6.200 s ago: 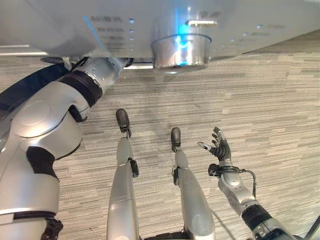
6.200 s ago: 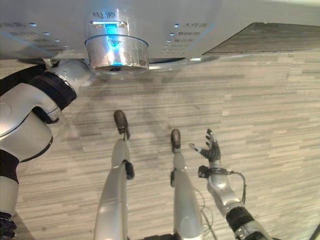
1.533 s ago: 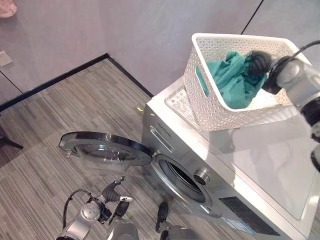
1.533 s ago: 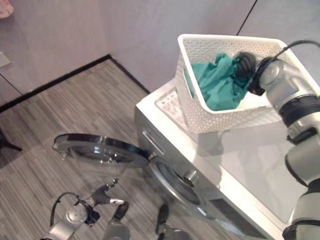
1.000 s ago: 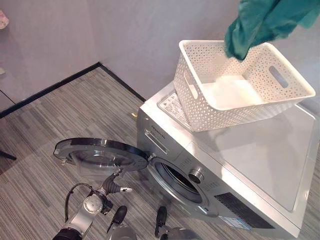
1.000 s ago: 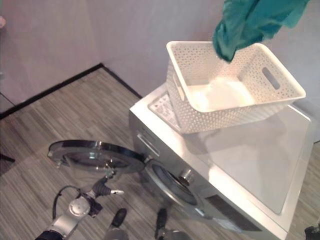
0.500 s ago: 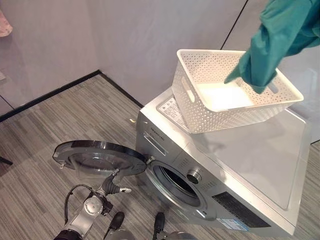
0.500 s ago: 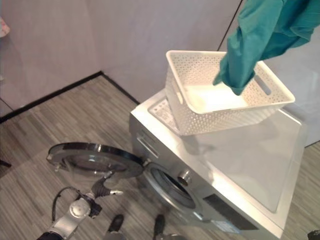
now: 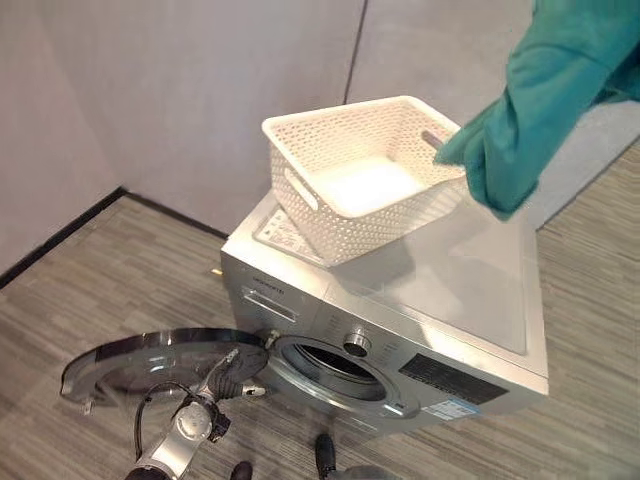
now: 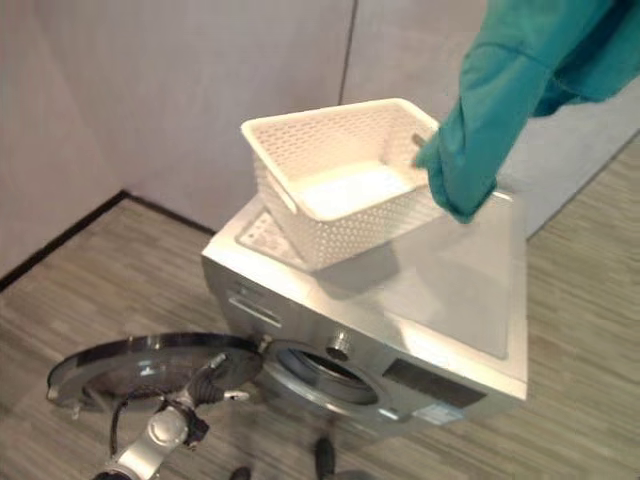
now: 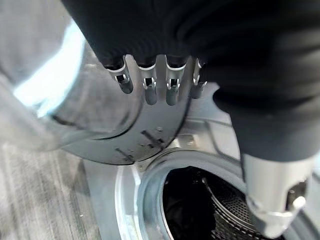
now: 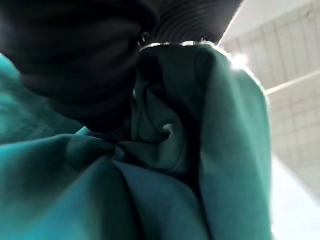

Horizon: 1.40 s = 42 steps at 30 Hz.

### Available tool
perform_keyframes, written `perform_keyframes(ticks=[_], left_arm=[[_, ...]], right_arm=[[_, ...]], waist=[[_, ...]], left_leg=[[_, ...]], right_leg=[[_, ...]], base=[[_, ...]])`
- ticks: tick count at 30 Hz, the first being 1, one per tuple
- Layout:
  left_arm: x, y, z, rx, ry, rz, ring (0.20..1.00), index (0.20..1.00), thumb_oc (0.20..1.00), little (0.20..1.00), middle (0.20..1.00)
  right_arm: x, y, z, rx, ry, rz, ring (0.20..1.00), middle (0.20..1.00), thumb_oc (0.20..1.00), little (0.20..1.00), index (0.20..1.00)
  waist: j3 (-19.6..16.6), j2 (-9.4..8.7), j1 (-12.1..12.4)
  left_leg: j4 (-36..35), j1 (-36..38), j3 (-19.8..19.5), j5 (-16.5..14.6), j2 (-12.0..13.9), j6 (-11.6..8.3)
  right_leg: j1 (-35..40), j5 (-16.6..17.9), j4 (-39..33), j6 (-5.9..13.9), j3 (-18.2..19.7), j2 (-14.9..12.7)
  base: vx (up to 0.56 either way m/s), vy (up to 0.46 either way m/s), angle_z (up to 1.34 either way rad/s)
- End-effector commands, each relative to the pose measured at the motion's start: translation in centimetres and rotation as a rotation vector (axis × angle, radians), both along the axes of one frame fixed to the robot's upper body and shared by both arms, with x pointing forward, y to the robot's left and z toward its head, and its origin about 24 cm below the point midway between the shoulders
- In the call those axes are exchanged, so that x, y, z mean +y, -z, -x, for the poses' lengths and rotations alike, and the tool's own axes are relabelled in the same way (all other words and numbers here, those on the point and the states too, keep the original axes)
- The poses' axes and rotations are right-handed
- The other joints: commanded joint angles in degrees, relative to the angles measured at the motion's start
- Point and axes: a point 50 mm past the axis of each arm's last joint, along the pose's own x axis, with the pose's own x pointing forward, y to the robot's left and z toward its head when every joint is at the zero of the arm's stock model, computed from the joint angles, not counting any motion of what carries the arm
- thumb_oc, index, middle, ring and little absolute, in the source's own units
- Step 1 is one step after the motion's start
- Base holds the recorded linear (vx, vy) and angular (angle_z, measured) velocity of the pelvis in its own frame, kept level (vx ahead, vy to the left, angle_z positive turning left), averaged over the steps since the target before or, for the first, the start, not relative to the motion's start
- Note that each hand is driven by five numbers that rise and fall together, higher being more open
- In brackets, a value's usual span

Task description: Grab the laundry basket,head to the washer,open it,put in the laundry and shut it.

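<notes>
From the left eye view, the teal garment (image 9: 545,100) hangs high, clear of the basket (image 9: 365,175), which sits empty on top of the washer (image 9: 440,300). The door (image 9: 150,360) lies swung wide open, and the left robot hand (image 9: 235,378) waits low beside it. I'd say the loading step is under way: the laundry is out and next has to come down and go in through the round opening.

The right eye view shows the same: the garment dangles at the basket's right end, not touching the washer.

In the left wrist view, that robot hand's fingers (image 11: 147,82) are straight and hold nothing; beyond them the drum (image 11: 200,200) looks dark and, as far as I can see, empty.

In the right wrist view, the cloth (image 12: 165,150) bunches under the dark cover of the right robot hand (image 12: 75,55); its fingers are buried, so I cannot tell its grip.
</notes>
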Motion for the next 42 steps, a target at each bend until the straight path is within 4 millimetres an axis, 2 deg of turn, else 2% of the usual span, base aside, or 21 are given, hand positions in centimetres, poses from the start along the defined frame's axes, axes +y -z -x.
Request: perform_keyframes(ticks=[1,5,8,9,10,14,15,16,18,20,21,24,26,31,32,33,35,36,38,39,42], left_arm=[[0.6,-1.5,-1.6,-0.088,0.010,-0.050,1.000,1.000,1.000,1.000,1.000],[1.9,-1.9,-1.7,-0.104,-0.050,-0.059,1.000,1.000,1.000,1.000,1.000],[2.8,-1.8,-1.5,-0.103,-0.094,-0.072,1.000,1.000,1.000,1.000,1.000],[2.9,-1.8,-1.4,-0.102,-0.094,-0.075,1.000,1.000,1.000,1.000,1.000],[3.1,-1.9,-1.2,-0.108,-0.108,-0.076,1.000,1.000,1.000,1.000,1.000],[3.1,-1.9,-1.2,-0.111,-0.111,-0.075,1.000,1.000,1.000,1.000,1.000],[2.0,-2.2,-1.7,-0.134,-0.076,-0.060,1.000,1.000,1.000,1.000,1.000],[2.1,-2.2,-1.7,-0.133,-0.074,-0.063,1.000,1.000,1.000,1.000,1.000],[2.1,-2.5,-1.9,-0.156,-0.082,-0.062,1.000,1.000,1.000,1.000,1.000],[2.0,-2.7,-1.9,-0.174,-0.093,-0.050,1.000,1.000,1.000,1.000,1.000],[2.0,-2.8,-2.0,-0.182,-0.092,-0.045,1.000,1.000,1.000,1.000,1.000],[1.1,-3.1,-2.7,-0.209,-0.090,-0.017,1.000,1.000,1.000,1.000,1.000],[0.2,-3.6,-3.5,-0.236,-0.074,0.010,1.000,1.000,1.000,1.000,1.000],[-1.3,-4.9,-4.8,-0.296,-0.025,0.067,1.000,1.000,1.000,1.000,1.000],[-1.9,-6.1,-5.4,-0.350,0.012,0.095,1.000,1.000,1.000,1.000,1.000],[-1.8,-6.1,-5.3,-0.350,0.012,0.095,1.000,1.000,1.000,1.000,1.000],[-2.5,-7.7,-5.9,-0.420,0.068,0.122,1.000,1.000,1.000,1.000,1.000],[-3.2,-9.3,-6.2,-0.486,0.122,0.148,1.000,1.000,1.000,1.000,1.000],[-3.5,-9.8,-6.1,-0.503,0.142,0.164,1.000,1.000,1.000,1.000,1.000],[-4.1,-11.4,-6.1,-0.559,0.197,0.189,1.000,1.000,1.000,1.000,1.000],[-4.7,-12.5,-5.8,-0.598,0.240,0.207,1.000,1.000,1.000,1.000,1.000]], right_arm=[[1.1,-1.8,1.8,-0.173,-0.014,-0.013,0.200,0.200,0.200,0.200,0.200],[3.0,0.5,-0.4,-0.093,-0.114,-0.014,0.200,0.200,0.200,0.200,0.200],[4.9,3.8,-2.0,0.018,-0.219,0.000,0.200,0.200,0.200,0.200,0.200],[4.9,3.9,-2.0,0.020,-0.219,-0.001,0.200,0.200,0.200,0.200,0.200],[6.0,5.7,-2.5,0.076,-0.274,0.008,0.200,0.200,0.200,0.200,0.200],[6.7,8.1,-2.8,0.139,-0.331,-0.010,0.200,0.200,0.200,0.200,0.200],[7.5,11.1,-2.6,0.210,-0.404,-0.042,0.200,0.200,0.200,0.200,0.200],[7.4,11.2,-2.5,0.211,-0.403,-0.044,0.200,0.200,0.200,0.200,0.200],[8.3,11.6,-2.1,0.210,-0.458,-0.032,0.200,0.200,0.200,0.200,0.200],[9.1,12.0,-2.3,0.229,-0.515,-0.044,0.200,0.200,0.200,0.200,0.200],[9.3,12.3,-2.3,0.239,-0.539,-0.053,0.200,0.200,0.200,0.200,0.200],[9.3,13.3,-2.1,0.252,-0.566,-0.072,0.200,0.200,0.200,0.200,0.200],[9.2,12.9,-1.8,0.250,-0.564,-0.044,0.200,0.200,0.200,0.200,0.200],[9.8,12.9,-1.9,0.264,-0.615,-0.025,0.200,0.200,0.200,0.200,0.200],[10.4,13.3,-1.7,0.282,-0.663,-0.020,0.200,0.200,0.200,0.200,0.200],[10.4,13.3,-1.7,0.283,-0.664,-0.020,0.200,0.200,0.200,0.200,0.200],[11.0,14.2,-1.4,0.309,-0.719,-0.025,0.200,0.200,0.200,0.200,0.200],[11.6,15.3,-1.1,0.340,-0.760,-0.028,0.200,0.200,0.200,0.200,0.200],[11.8,15.8,-0.8,0.358,-0.776,-0.029,0.200,0.200,0.200,0.200,0.200],[12.2,16.8,-0.5,0.395,-0.801,-0.037,0.200,0.200,0.200,0.200,0.200],[12.5,17.9,-0.2,0.442,-0.820,-0.047,0.200,0.200,0.200,0.200,0.200]], waist=[[2.5,0.05,1.8],[4.7,2.16,4.2],[3.2,3.02,6.1],[3.1,2.85,6.2],[2.0,2.47,7.3],[0.6,1.33,8.9],[0.0,-0.41,9.8],[-0.1,-0.51,10.0],[-0.6,-1.16,11.0],[-0.5,-1.64,11.8],[-0.5,-1.81,12.3],[0.2,-2.18,12.3],[0.7,-1.92,11.7],[0.8,-1.47,11.0],[1.2,-1.36,11.0],[1.2,-1.33,10.9],[1.7,-1.22,10.8],[2.1,-0.89,11.0],[2.2,-0.77,10.8],[2.8,-0.31,10.9],[3.1,0.16,10.5]], left_leg=[[2.7,3.5,6.4,-8.8,-1.5,7.66],[6.5,0.0,11.0,-8.5,-0.8,8.90],[6.7,-3.2,14.9,-6.4,0.1,9.66],[6.6,-3.4,15.0,-6.0,0.1,9.68],[6.8,-4.8,16.2,-5.7,-0.1,9.90],[6.7,-6.3,17.5,-4.8,-0.8,9.94],[8.3,-9.0,17.3,-4.6,-2.5,9.58],[8.5,-9.2,17.4,-4.3,-2.5,9.58],[9.5,-11.4,18.5,-3.8,-1.9,8.78],[11.3,-14.2,20.0,-3.3,-0.1,7.65],[12.1,-15.7,20.2,-2.7,0.8,7.04],[12.7,-18.1,19.1,0.8,2.9,4.64],[11.5,-18.7,18.0,3.1,3.7,3.55],[10.1,-19.5,15.9,5.8,4.7,2.24],[10.0,-19.8,15.3,6.7,5.0,1.89],[10.0,-19.8,15.1,6.8,5.0,1.82],[10.1,-20.5,14.0,7.4,5.2,1.37],[10.2,-21.0,13.2,7.9,5.2,1.22],[10.3,-21.3,12.3,8.1,5.1,1.12],[10.6,-21.6,11.6,8.4,5.0,1.05],[11.0,-21.8,10.8,8.7,4.9,0.93]], right_leg=[[-5.1,-1.2,7.6,7.17,1.7,-7.1],[-3.4,-8.3,17.4,4.45,-7.1,-7.7],[-0.1,-11.9,28.0,3.43,-12.9,-10.3],[-0.3,-11.6,27.9,3.33,-12.9,-10.3],[2.7,-11.0,28.5,3.76,-13.5,-11.8],[5.4,-8.8,26.0,4.29,-13.0,-12.5],[9.2,-9.9,20.8,5.30,-9.5,-11.0],[9.1,-9.6,20.5,5.23,-9.5,-10.9],[11.2,-12.5,14.4,5.03,-9.7,-11.2],[12.9,-13.8,8.9,5.00,-10.3,-11.1],[13.7,-15.8,6.7,4.66,-10.3,-10.4],[13.8,-18.6,5.2,3.02,-11.7,-7.4],[14.4,-19.5,4.2,1.98,-12.4,-5.2],[15.1,-20.6,3.7,0.55,-13.4,-3.0],[15.1,-21.2,4.2,-0.19,-13.7,-2.3],[15.1,-21.3,4.3,-0.28,-13.8,-2.2],[15.2,-22.2,4.9,-1.08,-14.6,-1.3],[15.3,-23.0,5.4,-1.59,-15.2,-0.8],[15.2,-23.7,6.0,-1.98,-15.8,-0.5],[15.1,-24.5,6.9,-2.52,-16.2,0.0],[14.8,-25.4,8.5,-3.12,-17.0,0.2]], base=[[-0.36,0.233,-1.30],[-0.32,0.143,-1.43],[-0.27,0.061,-0.76],[-0.22,-0.031,-0.80],[-0.13,-0.037,-0.57],[-0.13,-0.077,-0.57],[-0.16,-0.094,-0.37],[-0.22,-0.156,-0.43],[-0.20,-0.158,-0.40],[-0.26,-0.217,-0.25],[-0.22,-0.204,-0.37],[-0.23,-0.206,-0.06],[-0.18,-0.135,0.43],[-0.11,-0.092,0.38],[-0.05,-0.059,0.27],[-0.06,-0.079,0.29],[-0.04,-0.082,0.35],[-0.04,-0.101,0.30],[-0.02,-0.067,0.40],[-0.02,-0.041,0.56],[-0.02,-0.041,0.29]])
